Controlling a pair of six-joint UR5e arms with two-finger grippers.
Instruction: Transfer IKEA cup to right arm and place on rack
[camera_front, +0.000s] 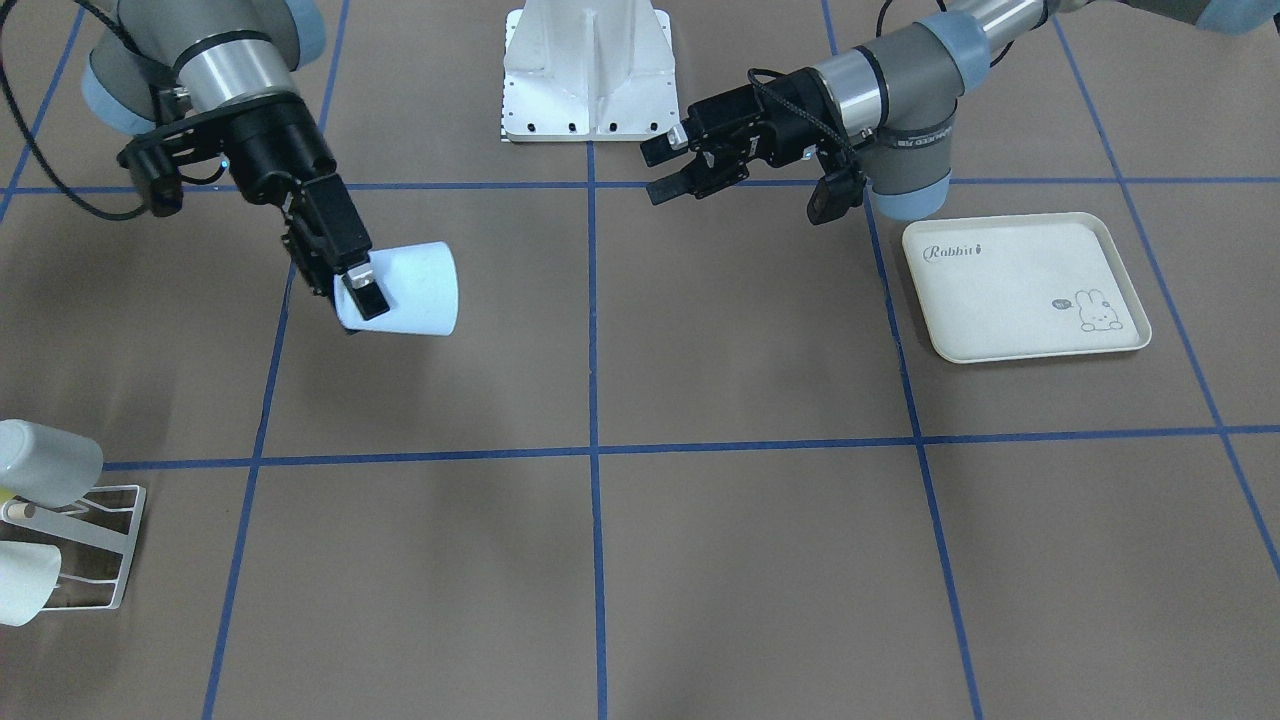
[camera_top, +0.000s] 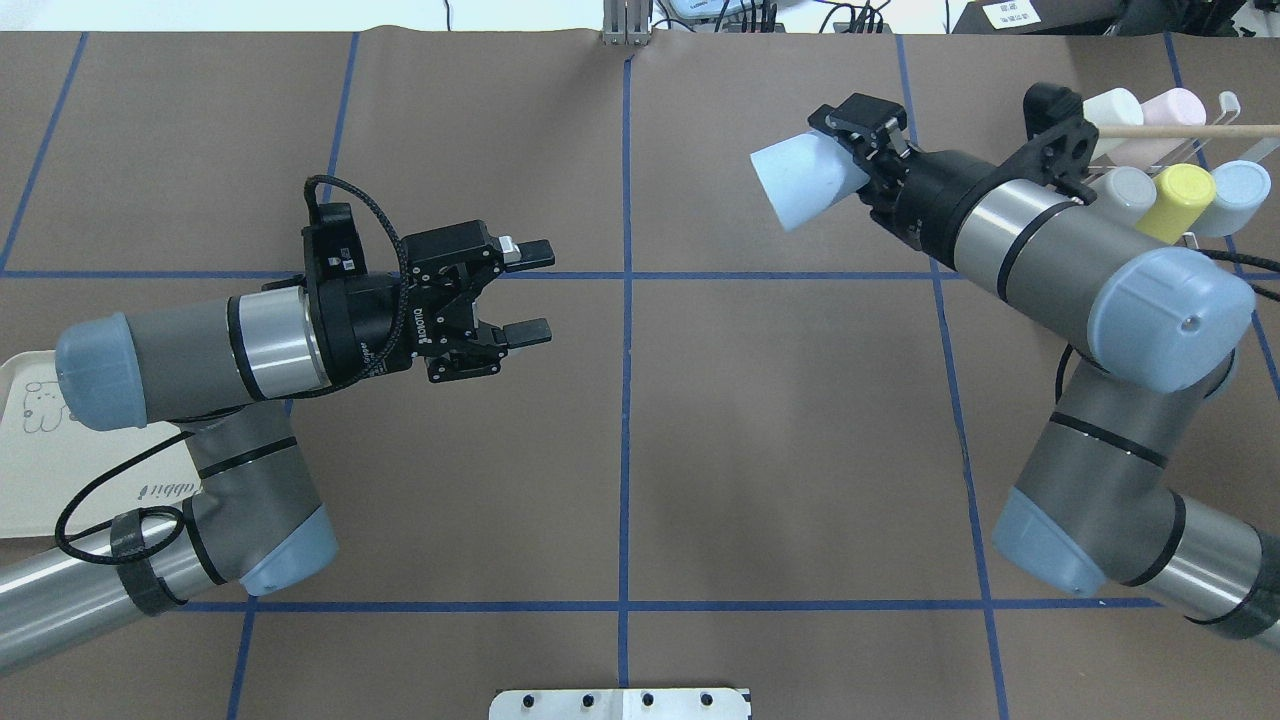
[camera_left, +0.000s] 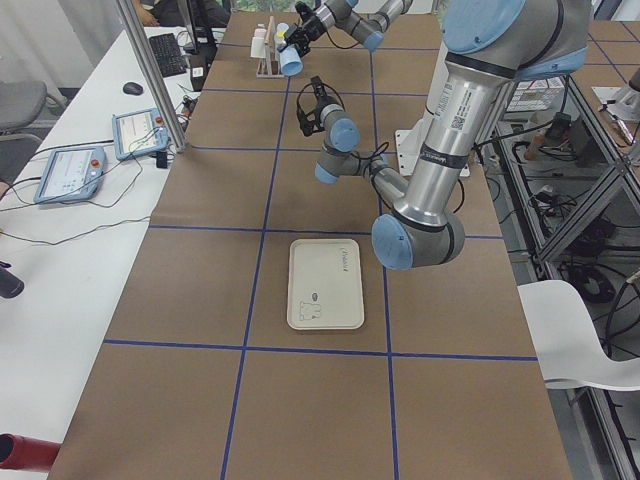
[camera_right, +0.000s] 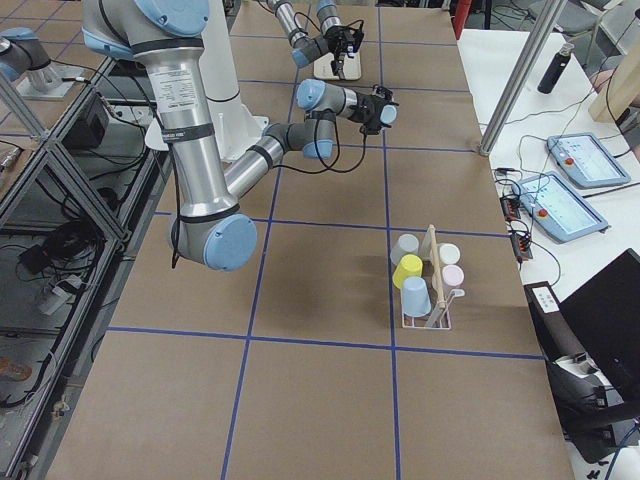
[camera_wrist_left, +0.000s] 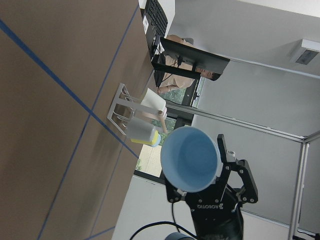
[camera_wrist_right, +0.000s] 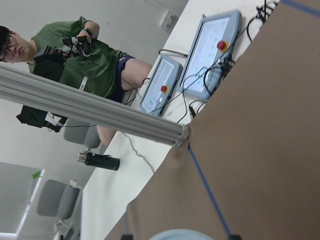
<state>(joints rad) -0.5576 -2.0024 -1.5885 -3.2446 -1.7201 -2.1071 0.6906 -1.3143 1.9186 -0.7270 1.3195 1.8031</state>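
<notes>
My right gripper (camera_top: 862, 165) is shut on the base end of a light blue cup (camera_top: 805, 182). It holds the cup on its side above the table, mouth toward the left arm. The cup (camera_front: 408, 290) and the right gripper (camera_front: 352, 292) also show in the front view. In the left wrist view the cup's mouth (camera_wrist_left: 190, 157) faces the camera. My left gripper (camera_top: 528, 294) is open and empty, well apart from the cup; it also shows in the front view (camera_front: 662, 170). The white wire rack (camera_top: 1215, 120) with a wooden dowel stands at the far right behind the right arm.
Several cups hang on the rack (camera_right: 430, 290): grey, yellow, blue, white and pink. A cream rabbit tray (camera_front: 1025, 290) lies beside the left arm. The white robot base (camera_front: 590, 70) stands at the table's near middle. An operator sits beyond the table's edge.
</notes>
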